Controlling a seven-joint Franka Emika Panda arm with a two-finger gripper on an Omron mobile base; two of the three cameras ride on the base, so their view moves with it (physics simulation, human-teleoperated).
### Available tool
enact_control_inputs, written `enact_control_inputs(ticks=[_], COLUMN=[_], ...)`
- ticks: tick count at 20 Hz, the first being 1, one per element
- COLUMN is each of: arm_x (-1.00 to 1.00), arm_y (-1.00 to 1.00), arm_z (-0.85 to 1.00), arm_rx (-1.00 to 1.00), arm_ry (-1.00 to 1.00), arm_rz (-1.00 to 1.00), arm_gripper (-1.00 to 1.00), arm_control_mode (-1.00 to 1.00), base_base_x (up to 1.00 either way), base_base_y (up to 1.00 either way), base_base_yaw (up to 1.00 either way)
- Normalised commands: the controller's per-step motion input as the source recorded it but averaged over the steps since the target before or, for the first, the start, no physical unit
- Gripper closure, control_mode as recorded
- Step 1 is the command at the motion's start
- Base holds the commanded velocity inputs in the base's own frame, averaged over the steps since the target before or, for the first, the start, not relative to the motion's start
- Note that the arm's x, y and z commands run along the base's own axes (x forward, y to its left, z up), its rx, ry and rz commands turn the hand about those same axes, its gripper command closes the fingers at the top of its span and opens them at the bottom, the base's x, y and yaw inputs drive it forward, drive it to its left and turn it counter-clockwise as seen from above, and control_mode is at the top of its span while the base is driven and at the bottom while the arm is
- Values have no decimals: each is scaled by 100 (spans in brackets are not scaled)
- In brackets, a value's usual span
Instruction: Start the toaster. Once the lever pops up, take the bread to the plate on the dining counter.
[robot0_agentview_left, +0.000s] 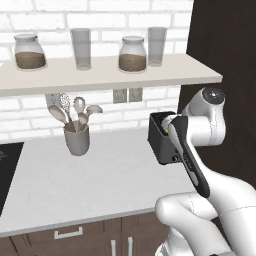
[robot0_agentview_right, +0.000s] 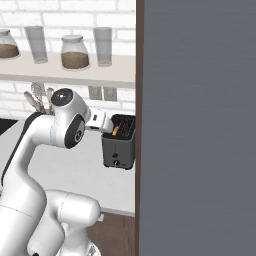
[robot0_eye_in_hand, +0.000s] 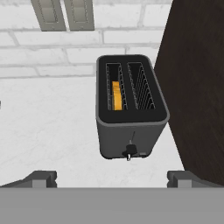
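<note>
The dark grey toaster (robot0_eye_in_hand: 131, 118) stands on the pale worktop against a dark cabinet side, also seen as toaster (robot0_agentview_left: 160, 140) and toaster (robot0_agentview_right: 119, 145). The bread (robot0_eye_in_hand: 116, 95) sits low in its left slot, showing as an orange-tan edge, bread (robot0_agentview_right: 116, 131). The small lever knob (robot0_eye_in_hand: 130, 152) is on the narrow face turned toward me. My gripper (robot0_eye_in_hand: 112, 179) hovers above and in front of the toaster, open, with nothing between its wide-spread fingertips (robot0_eye_in_hand: 42, 178). My arm covers part of the toaster in the left base view. The plate and the dining counter are out of view.
A tall dark cabinet wall (robot0_eye_in_hand: 197, 87) stands right beside the toaster. A grey utensil holder (robot0_agentview_left: 77, 139) stands to the left on the worktop. Above runs a shelf (robot0_agentview_left: 100, 75) with jars and glasses. A black cooktop (robot0_agentview_left: 7, 170) lies at the far left.
</note>
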Motion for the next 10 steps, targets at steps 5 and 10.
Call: enact_control_inputs(ticks=[5,10], arm_x=[0,0], arm_y=[0,0], arm_z=[0,0], arm_rx=[0,0], arm_ry=[0,0], arm_rz=[0,0], arm_gripper=[-100,-100], arm_control_mode=[-100,-100], base_base_x=[0,0], base_base_y=[0,0], base_base_yaw=[0,0])
